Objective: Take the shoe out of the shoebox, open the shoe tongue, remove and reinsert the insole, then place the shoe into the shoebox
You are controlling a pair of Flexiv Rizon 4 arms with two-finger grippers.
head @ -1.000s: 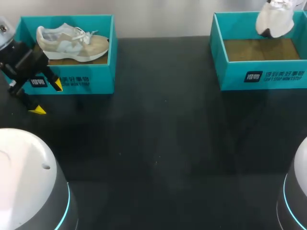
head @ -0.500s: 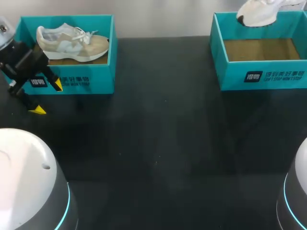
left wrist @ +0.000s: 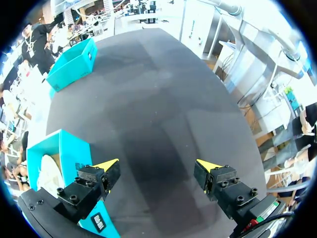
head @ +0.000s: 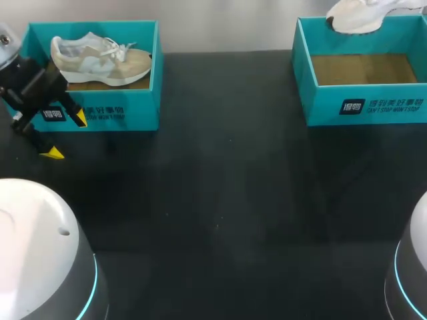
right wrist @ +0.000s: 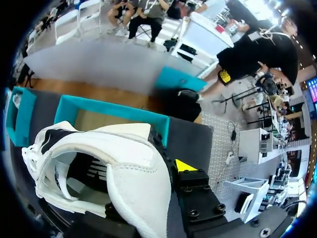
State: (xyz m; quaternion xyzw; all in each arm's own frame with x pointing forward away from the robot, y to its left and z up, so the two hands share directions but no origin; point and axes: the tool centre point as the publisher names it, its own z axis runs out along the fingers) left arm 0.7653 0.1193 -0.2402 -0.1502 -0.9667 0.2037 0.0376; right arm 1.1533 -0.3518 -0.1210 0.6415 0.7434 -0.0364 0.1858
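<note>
A white shoe (head: 355,15) hangs in the air over the far wall of the right teal shoebox (head: 363,107), whose brown floor is bare. In the right wrist view my right gripper (right wrist: 168,166) is shut on the white shoe (right wrist: 114,168) at its heel. One yellow tip shows outside and the other finger is hidden by the shoe. The right teal shoebox (right wrist: 111,110) lies below. A beige and white shoe (head: 100,59) lies in the left shoebox (head: 113,113). My left gripper (head: 66,136) stands open in front of that box, its fingers (left wrist: 106,164) holding nothing.
In the left wrist view the left shoebox (left wrist: 62,153) sits right beside one finger, and the right shoebox (left wrist: 74,62) is far across the black table (head: 220,213). Two white robot bases (head: 40,253) stand at the near corners.
The white shoe has swung from hanging toe-down to lying nearly level, and it has shifted left over the right box. My left arm has not moved.
</note>
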